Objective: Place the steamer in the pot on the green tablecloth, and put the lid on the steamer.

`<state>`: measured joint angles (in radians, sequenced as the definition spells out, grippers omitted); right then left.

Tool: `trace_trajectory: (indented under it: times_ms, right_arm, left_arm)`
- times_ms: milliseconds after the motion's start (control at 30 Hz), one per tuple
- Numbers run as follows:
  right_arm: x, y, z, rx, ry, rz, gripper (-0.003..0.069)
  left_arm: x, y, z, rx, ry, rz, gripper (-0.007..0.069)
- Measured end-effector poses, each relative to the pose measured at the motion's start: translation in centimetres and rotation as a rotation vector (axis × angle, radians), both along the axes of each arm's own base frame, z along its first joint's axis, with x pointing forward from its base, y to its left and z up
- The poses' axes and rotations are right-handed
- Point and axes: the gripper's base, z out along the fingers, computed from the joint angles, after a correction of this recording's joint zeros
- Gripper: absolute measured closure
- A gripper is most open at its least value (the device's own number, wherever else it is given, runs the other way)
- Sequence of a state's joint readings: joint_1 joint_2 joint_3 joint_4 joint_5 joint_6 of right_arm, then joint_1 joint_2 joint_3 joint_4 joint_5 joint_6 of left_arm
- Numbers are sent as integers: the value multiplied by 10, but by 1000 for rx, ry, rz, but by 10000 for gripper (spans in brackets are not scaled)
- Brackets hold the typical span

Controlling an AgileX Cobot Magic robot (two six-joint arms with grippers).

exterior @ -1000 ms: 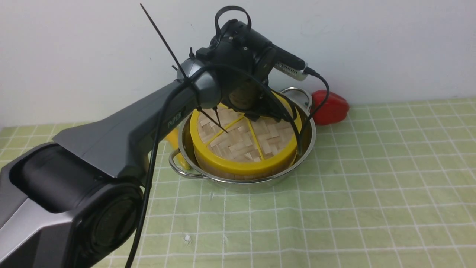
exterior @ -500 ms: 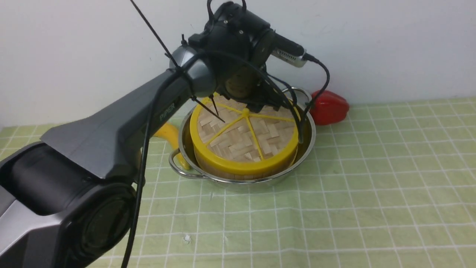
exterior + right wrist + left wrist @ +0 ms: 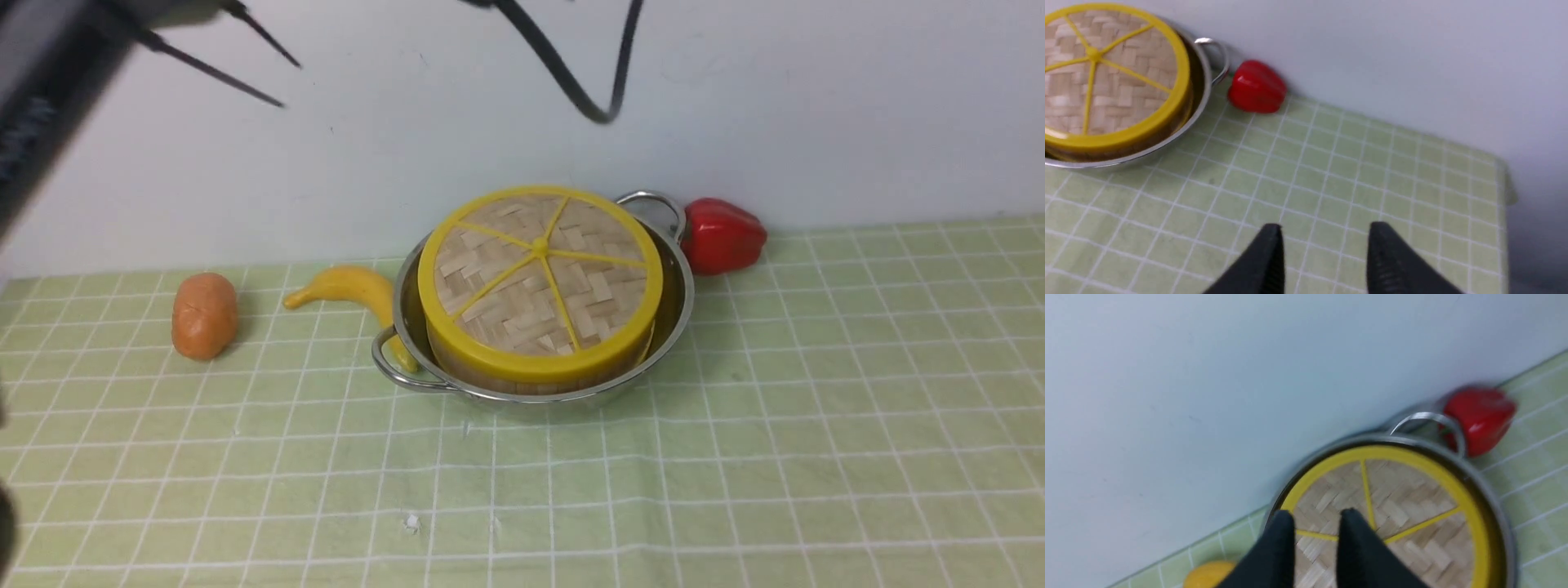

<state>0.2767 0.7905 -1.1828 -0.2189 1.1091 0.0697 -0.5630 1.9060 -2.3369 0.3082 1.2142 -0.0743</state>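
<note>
The lid [image 3: 539, 278] lies flat on the steamer [image 3: 535, 380], its yellow rim matching the basket's all round as far as we can see. The steamer stands inside the pot [image 3: 679, 304], which rests on the green tablecloth [image 3: 735, 457] covering the tabletop. By our reading, both steps look done.

The left jaws hang above the lid in the left wrist view, slightly parted with nothing between them. The right jaws stand wide apart and empty over bare cloth, well away from the pot.

What worries us now is disturbance, not placement. The left jaws are already well above the woven top, so a small dip on the way out should not catch a spoke and tip the lid. A loose black cable [image 3: 571, 77] dangles over the pot and might drag across it. The steamer seems to sit roughly centred, with about the same gap on the side toward the red pepper [image 3: 722, 235] as opposite. The banana [image 3: 351, 287] touches the pot's other side.
</note>
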Motion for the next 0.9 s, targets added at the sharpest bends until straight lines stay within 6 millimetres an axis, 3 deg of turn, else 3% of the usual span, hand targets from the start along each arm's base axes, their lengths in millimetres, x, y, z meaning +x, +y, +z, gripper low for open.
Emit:
trace_trajectory:
  times_ms: [100,167,233,333,433,533,600,667,700,733,800,900]
  right_arm:
    - [-25,-11,-32,-24,-102,-23,549]
    - [-32,-14,-50,-22,-128,-31,610]
    - [-39,-16,-80,-11,-146,-36,665]
    - [-45,-16,-114,15,-149,-33,675]
    - [-47,-15,-142,29,-149,-17,675]
    - [-49,-15,-150,36,-167,-7,675]
    - [-49,-14,-149,39,-180,-2,675]
    - [-49,-14,-148,43,-195,3,673]
    - [-49,-14,-148,43,-196,3,671]
    - [-49,-14,-148,43,-197,4,671]
    - [-49,-14,-148,43,-198,4,668]
    - [-49,-14,-148,48,-198,2,664]
  left_arm:
    - [-47,21,48,-101,-75,-62,638]
    - [-65,30,61,-129,-89,-90,648]
    - [-90,42,72,-153,-101,-113,648]
    - [-120,60,72,-152,-81,-125,648]
    - [-144,75,47,-112,-5,-122,648]
    - [-162,86,9,-79,49,-128,648]
    - [-170,90,-8,-82,53,-130,648]
    - [-189,101,-49,-117,49,-123,648]
    - [-196,105,-64,-136,45,-119,648]
    - [-198,106,-68,-139,45,-118,648]
    - [-215,115,-101,-186,19,-116,648]
    - [-228,123,-116,-223,-29,-126,648]
